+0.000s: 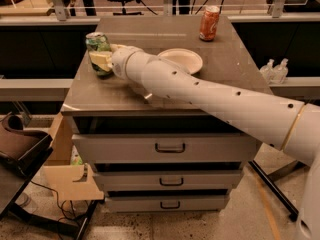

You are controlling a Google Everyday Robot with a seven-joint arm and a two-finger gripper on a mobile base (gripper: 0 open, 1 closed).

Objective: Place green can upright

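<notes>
1. Grey bench [97,95] with a flat top and three drawers [200,149] stacked below, each with a dark bar handle; seen from the front and somewhat above.
2. Green can [97,42] standing upright near the left edge of the bench top, about halfway back. Shiny green body, silver top rim, pale markings too small to read.
3. Gripper [101,60] opening around the lower half of the green can, with one pale yellowish finger [99,59] lying across the can's front. The can's base rests on the bench.
4. Thick white arm [215,101] reaching in from the lower right and crossing the bench top diagonally to the can. Row of small dark dots along its shell, thin gold-coloured ring near the right edge of view.
5. White plate [187,59] lying flat near the middle of the bench top, just behind the arm, its near-left part hidden by it.
6. Orange-red can [209,23] upright at the back right of the bench top, well apart from the green can. Pale lettering on its side, not legible.
7. Two small clear bottles [274,70] beside the bench on the right; cardboard piece [67,176] at the bench's lower left.
</notes>
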